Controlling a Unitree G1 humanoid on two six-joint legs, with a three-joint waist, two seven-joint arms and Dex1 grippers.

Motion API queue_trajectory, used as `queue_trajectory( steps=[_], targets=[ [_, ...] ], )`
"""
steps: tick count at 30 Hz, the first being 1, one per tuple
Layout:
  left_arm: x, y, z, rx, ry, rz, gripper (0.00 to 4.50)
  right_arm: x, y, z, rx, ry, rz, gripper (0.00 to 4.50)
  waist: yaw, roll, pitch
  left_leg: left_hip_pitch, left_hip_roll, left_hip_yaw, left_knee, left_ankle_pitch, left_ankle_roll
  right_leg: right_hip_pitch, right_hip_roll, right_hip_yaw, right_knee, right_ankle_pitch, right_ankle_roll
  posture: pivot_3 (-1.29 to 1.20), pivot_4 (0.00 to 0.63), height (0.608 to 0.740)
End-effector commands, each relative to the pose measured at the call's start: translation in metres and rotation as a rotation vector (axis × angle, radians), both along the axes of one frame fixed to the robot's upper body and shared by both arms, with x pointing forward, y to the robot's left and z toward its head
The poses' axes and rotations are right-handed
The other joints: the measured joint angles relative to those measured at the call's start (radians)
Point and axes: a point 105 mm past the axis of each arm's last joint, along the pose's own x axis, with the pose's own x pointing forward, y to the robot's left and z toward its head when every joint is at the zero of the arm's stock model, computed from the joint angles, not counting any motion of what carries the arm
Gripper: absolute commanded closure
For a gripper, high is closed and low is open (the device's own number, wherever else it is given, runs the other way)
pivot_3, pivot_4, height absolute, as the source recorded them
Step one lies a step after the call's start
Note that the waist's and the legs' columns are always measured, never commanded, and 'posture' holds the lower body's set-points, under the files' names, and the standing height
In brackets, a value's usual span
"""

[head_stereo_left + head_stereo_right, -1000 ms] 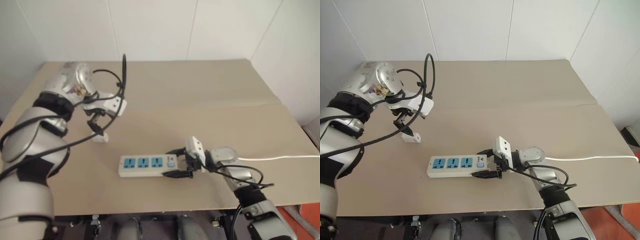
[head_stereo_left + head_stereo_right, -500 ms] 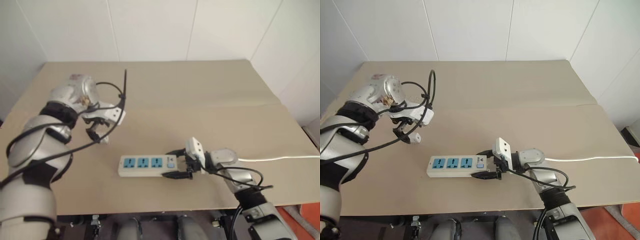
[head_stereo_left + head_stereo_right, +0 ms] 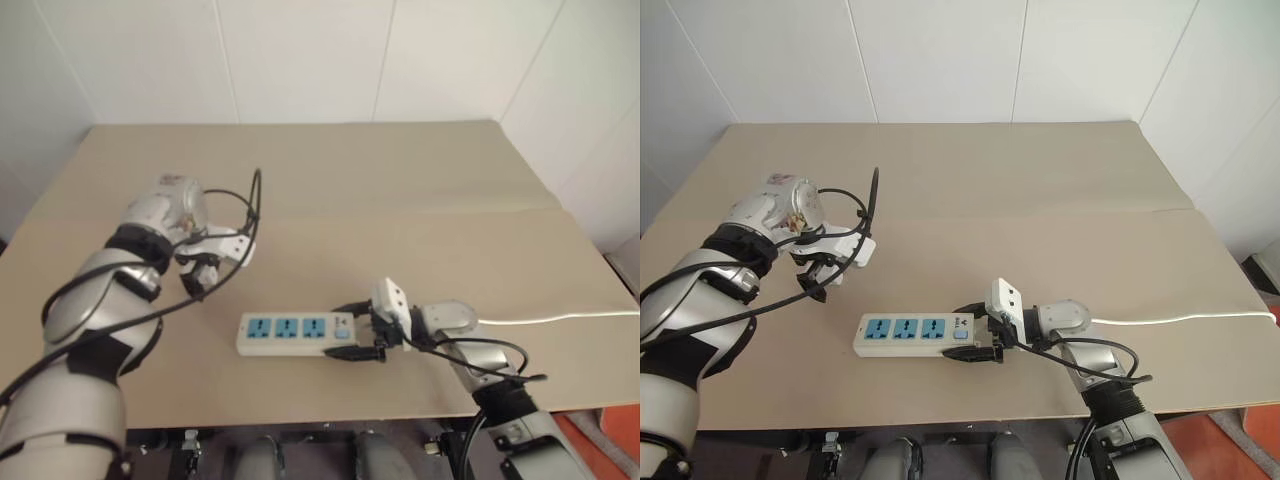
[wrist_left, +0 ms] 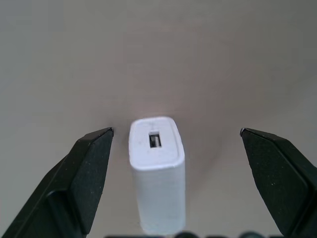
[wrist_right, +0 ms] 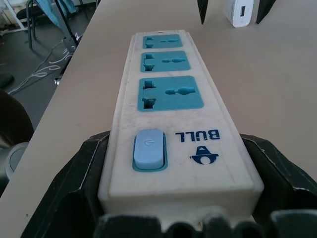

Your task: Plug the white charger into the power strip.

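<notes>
White charger (image 4: 157, 176): lying on its side on worktop (image 3: 400, 190), nearer one finger of the spread left gripper (image 4: 176, 144); turning risked on uneven closure. Power strip (image 3: 915, 333): pinched at switch end by right gripper (image 3: 978, 335).

Matt, smooth tan worktop (image 3: 420, 200), board-like; smooth, faintly glossy white plastic on the white charger (image 4: 157, 173) and the power strip (image 5: 176, 144), slightly scuffed, with blue plastic socket faces; matt black fingers (image 4: 84, 173).
</notes>
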Motion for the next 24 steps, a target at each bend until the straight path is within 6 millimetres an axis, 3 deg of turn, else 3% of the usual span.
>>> queue_trajectory(
  steps=[1, 10, 15, 18, 24],
  targets=[
    [0.004, 0.005, 0.001, 0.009, -0.029, 0.030, 0.00, -0.005, 0.004, 0.006, 0.014, -0.015, 0.022, 1.08, 0.001, 0.000, 0.000, 0.000, 0.000, 0.000, 0.001, 0.000, 0.000, 0.000, 0.000, 0.000, 0.000, 0.000, 0.000, 0.00, 0.150, 0.740],
    [0.014, 0.002, -0.005, 0.022, -0.094, 0.036, 0.00, -0.007, 0.002, 0.005, 0.010, -0.009, 0.011, 1.08, 0.001, 0.000, 0.000, 0.001, -0.001, -0.001, 0.009, 0.000, 0.000, 0.001, 0.000, 0.000, 0.007, 0.000, 0.000, 0.00, 0.150, 0.740],
    [0.016, -0.003, -0.007, 0.007, -0.103, 0.037, 0.00, -0.008, 0.001, 0.005, 0.005, -0.006, 0.008, 1.08, 0.001, 0.000, 0.000, 0.010, -0.001, -0.001, 0.010, 0.000, 0.000, 0.011, 0.000, 0.000, 0.008, 0.000, 0.001, 0.00, 0.150, 0.740],
    [0.016, -0.006, -0.005, -0.005, -0.095, 0.030, 0.53, -0.007, 0.001, 0.005, 0.005, -0.004, 0.006, 1.08, 0.001, 0.000, 0.000, 0.011, -0.001, -0.002, 0.011, 0.000, 0.000, 0.013, 0.000, 0.000, 0.007, 0.000, 0.001, 0.00, 0.150, 0.740],
    [0.017, -0.006, -0.002, -0.005, -0.103, 0.026, 2.35, -0.007, 0.002, 0.005, 0.009, -0.003, 0.001, 1.08, 0.001, 0.000, 0.000, 0.011, -0.001, -0.002, 0.010, 0.000, 0.000, 0.013, 0.000, 0.000, 0.006, 0.000, 0.001, 0.00, 0.150, 0.740]
  ],
)
